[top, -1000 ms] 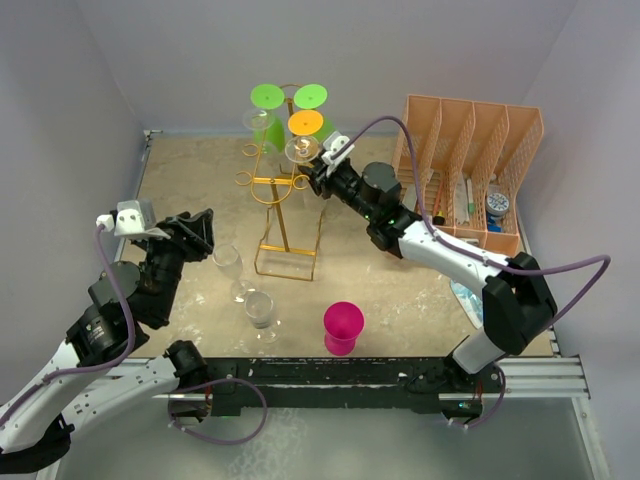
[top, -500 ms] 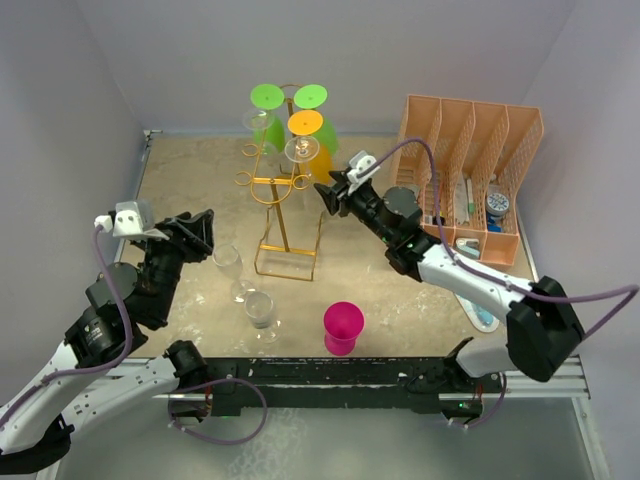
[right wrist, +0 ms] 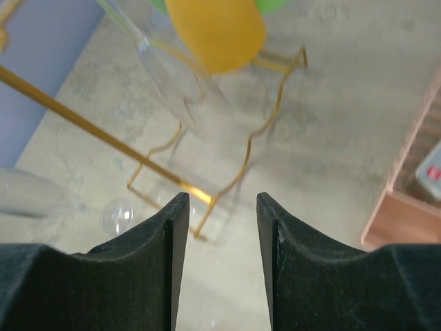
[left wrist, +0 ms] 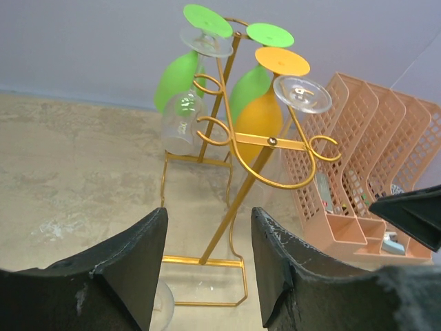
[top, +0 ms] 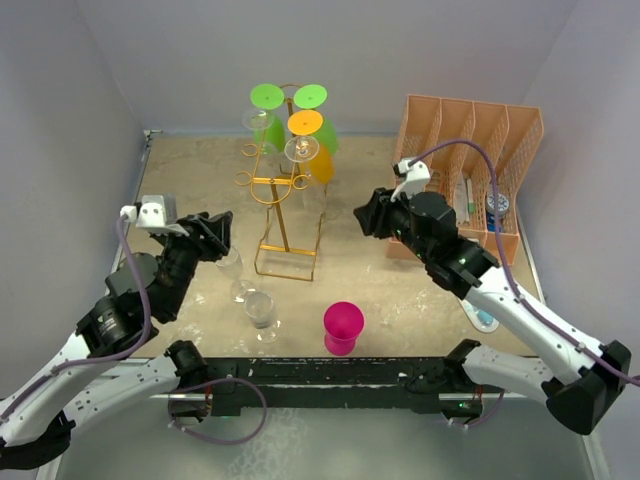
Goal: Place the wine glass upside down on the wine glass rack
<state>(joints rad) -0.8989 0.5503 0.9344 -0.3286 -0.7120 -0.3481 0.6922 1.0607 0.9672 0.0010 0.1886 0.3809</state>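
Nearest my bases a magenta plastic cup (top: 343,325) stands upright on the sandy, stone-look tabletop (top: 190,180). Just left of it is a clear stemmed glass (top: 260,308), upright. A second clear upright glass (top: 234,270) stands a little farther back, right under my left gripper (left wrist: 207,217). Those fingers stand well apart with nothing between them, and I cannot tell whether one of them touches that glass.

My right gripper (right wrist: 222,203) hangs over the table to the right of the rack, its fingers parted and empty.

Beyond both is the tall gold wire wine glass rack (left wrist: 272,141), its rectangular base on the table. A clear wine glass (left wrist: 302,94) hangs on it upside down, foot on the front right hook, just beside an orange glass (left wrist: 260,117). Two green glasses (left wrist: 178,79) and another clear hung glass (left wrist: 180,124) hang behind, bowls down.

Far right stands a peach plastic mesh organizer (top: 470,125).
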